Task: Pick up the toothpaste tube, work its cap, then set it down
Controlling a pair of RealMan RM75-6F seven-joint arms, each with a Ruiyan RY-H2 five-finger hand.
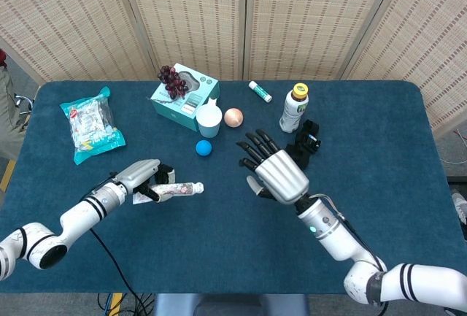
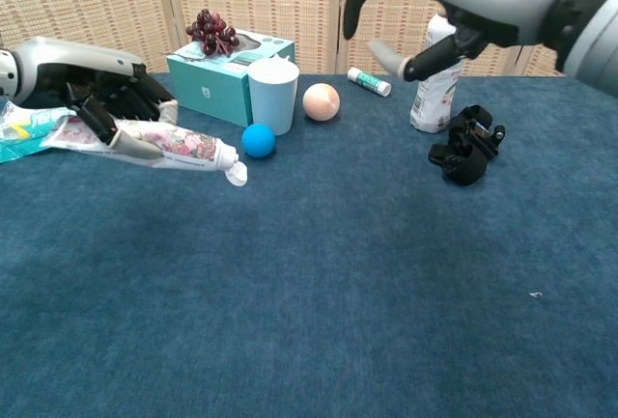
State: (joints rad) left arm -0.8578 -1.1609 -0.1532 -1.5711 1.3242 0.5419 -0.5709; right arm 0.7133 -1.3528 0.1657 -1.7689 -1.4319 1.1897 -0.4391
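Left hand [image 1: 139, 177] is grasping the toothpaste tube [image 1: 174, 190] at near left; right hand [image 1: 276, 172] is hovering released, fingers spread.

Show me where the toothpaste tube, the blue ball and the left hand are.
toothpaste tube [image 1: 177, 190], head view, middle of the tube body
blue ball [image 2: 258, 140], chest view, its centre
left hand [image 1: 140, 178], head view, back of the hand

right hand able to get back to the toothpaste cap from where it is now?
Probably yes. The right hand is open and raised, holding nothing, and bare tabletop lies between it and the cap. The left hand grips the toothpaste tube by its far end, leaving the cap end exposed.
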